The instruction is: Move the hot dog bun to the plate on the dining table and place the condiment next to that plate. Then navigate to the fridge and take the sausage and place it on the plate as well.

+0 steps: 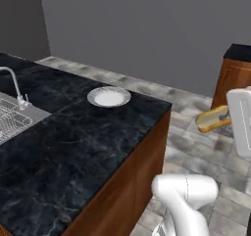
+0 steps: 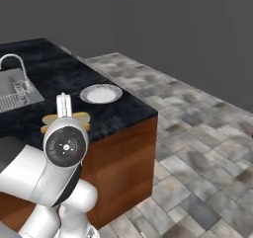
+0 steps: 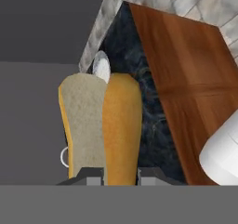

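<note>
The jaws (image 3: 120, 174) clamp the hot dog bun (image 3: 103, 125) lengthwise, carried clear of the worktop (image 1: 73, 147) edge, well short of the plate (image 1: 109, 97) near its far corner.

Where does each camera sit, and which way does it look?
Left base view: behind the arm on its left, facing the table, plate and sink; the claw holds the bun at right.
Right base view: behind on its right, facing the same table and plate; arm lower left.
Hand view: along the claw, past the bun to the table.
All share plate and bun.
</note>
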